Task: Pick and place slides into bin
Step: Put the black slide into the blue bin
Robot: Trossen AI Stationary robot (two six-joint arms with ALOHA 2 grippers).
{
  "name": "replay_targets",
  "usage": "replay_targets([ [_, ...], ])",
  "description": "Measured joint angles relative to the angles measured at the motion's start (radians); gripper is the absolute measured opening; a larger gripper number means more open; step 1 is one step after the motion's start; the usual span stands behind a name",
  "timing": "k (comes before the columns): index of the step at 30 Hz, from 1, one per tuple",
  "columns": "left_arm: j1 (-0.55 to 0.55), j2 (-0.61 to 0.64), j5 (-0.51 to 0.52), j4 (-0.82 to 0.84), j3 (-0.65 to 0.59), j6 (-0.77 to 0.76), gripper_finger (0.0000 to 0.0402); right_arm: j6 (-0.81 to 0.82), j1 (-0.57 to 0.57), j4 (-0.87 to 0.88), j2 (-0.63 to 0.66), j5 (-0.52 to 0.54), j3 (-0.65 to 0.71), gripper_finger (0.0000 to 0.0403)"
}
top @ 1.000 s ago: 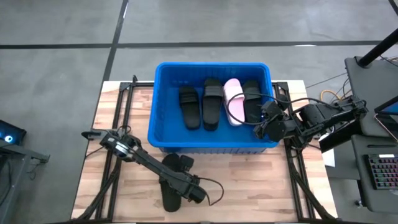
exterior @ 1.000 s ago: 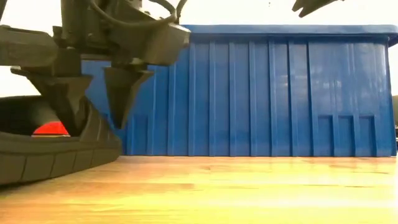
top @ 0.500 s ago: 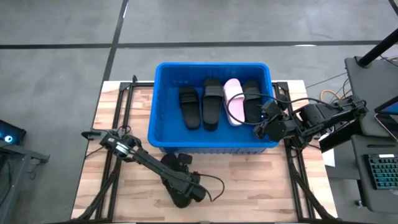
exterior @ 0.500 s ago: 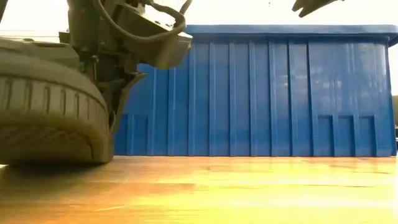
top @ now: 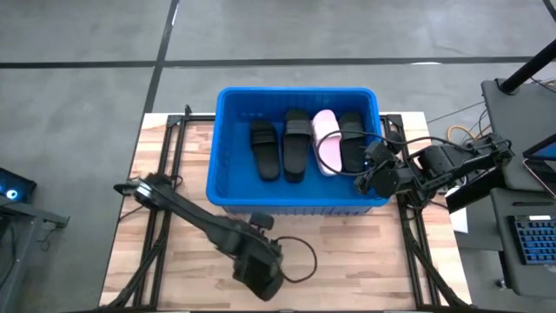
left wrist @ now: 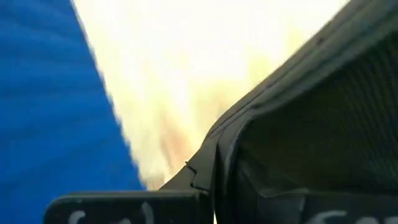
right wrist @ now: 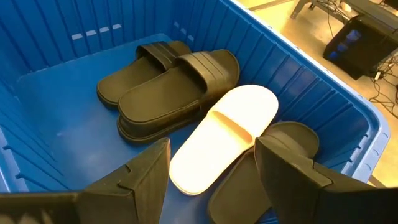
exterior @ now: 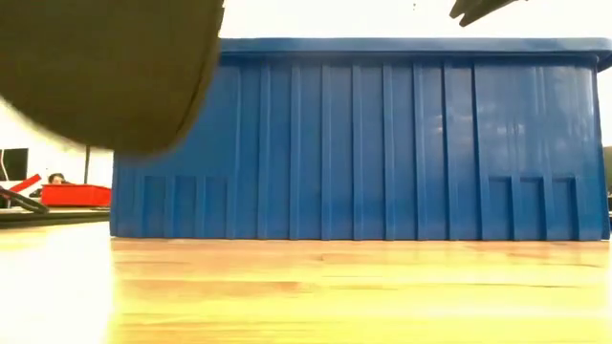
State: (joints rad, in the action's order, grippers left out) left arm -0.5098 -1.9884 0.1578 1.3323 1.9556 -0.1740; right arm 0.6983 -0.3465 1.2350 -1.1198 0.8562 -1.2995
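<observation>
The blue bin (top: pixel 228 113) stands at the table's far middle. Inside lie three black slides (top: pixel 265 149) (top: pixel 296 143) (top: pixel 352 139) and one pink slide (top: pixel 327 141), soles on the bin's floor. My left gripper (top: pixel 259 271) is near the table's front edge, shut on another black slide (exterior: pixel 105 67), which also shows in the left wrist view (left wrist: pixel 311 124). My right gripper (right wrist: pixel 211 180) is open and empty above the bin's near right corner (top: pixel 369 169). A second pink slide does not show. My left gripper holds the black slide, but the gripper itself hides the place of contact in the high view. In the left wrist view the slide's edge (left wrist: pixel 217 162) lies right beside a finger. The slide is lifted clear of the table, its sole (exterior: pixel 115 96) toward the low camera.
Bare wooden table top (top: pixel 347 252) lies in front of the bin. Black frame rails (top: pixel 165 174) run along the table's left and right sides. A desk with a keyboard (top: pixel 530 252) stands past the right edge.
My left gripper has taken the black slide, which lay flat on the table before the bin. It tipped the slide up on end, then lifted it clear, going up and a little toward the table's near edge.
</observation>
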Motion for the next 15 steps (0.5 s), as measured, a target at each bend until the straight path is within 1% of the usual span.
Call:
replay_targets([
  [4,0.004,0.092,0.004,-0.127,0.077,0.011,0.0007,0.0,0.0,0.0,0.0,0.0,0.0,0.0224],
  [6,0.009,0.125,0.035,-0.206,0.111,0.042,0.0007,0.0,0.0,0.002,0.0,0.0,0.0,0.0224],
  [8,0.019,0.144,0.104,-0.281,0.151,0.089,0.0007,0.0,0.0,0.002,0.0,0.0,0.0,0.0224],
  [10,0.029,0.153,0.199,-0.332,0.198,0.151,0.0007,0.0,0.0,0.002,0.0,0.0,0.0,0.0224],
  [13,0.047,0.155,0.317,-0.397,0.273,0.275,0.0007,0.005,0.0,0.002,0.0,-0.001,0.0,0.0224],
  [15,0.066,0.153,0.371,-0.411,0.309,0.377,0.0007,0.005,0.0,0.002,0.0,-0.001,0.0,0.0224],
])
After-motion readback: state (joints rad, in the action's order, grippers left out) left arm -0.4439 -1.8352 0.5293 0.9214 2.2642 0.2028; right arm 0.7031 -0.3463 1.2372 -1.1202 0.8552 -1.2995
